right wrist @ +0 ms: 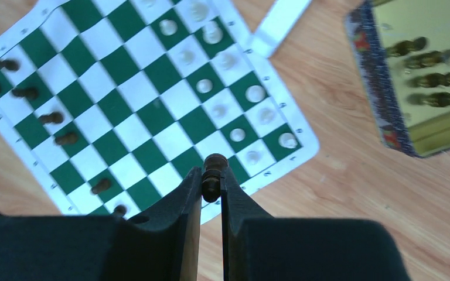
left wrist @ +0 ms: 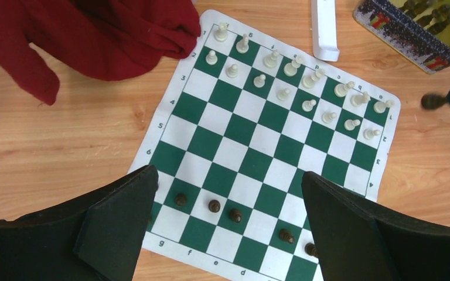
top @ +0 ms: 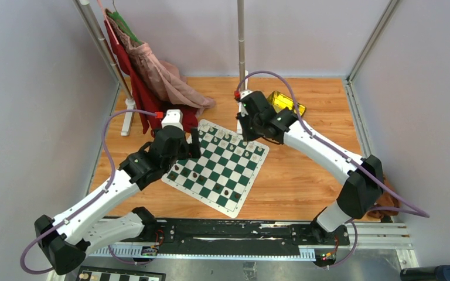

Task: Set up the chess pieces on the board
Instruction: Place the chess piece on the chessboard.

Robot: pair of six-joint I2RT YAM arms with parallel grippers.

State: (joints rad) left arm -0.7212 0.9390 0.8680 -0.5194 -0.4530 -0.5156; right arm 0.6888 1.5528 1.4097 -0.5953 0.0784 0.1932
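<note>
The left arm reached low and forward from its base, its elbow bent, and the left gripper [top: 192, 143] hung over the near-left side of the board [left wrist: 240, 129] with its broad matte-black fingers [left wrist: 123, 225] spread wide and nothing between them. The right arm curved inward in a long white arc, and the right gripper [right wrist: 211, 181] was pinched on a dark piece [right wrist: 213, 170], a small turned figure with a rounded knob on top, held near the board's edge on the tray side.

The board was a thin, flexible mat of green and white checks lying askew on the wood-grain table [left wrist: 47, 140]. Cream pieces [left wrist: 284, 92] filled its two far rows; a few dark pieces [left wrist: 214, 205] stood along the near side. More dark figures lay in a glossy yellow tray [right wrist: 375, 88] with a printed wall. A soft red cloth [left wrist: 94, 35] touched one far corner of the board.
</note>
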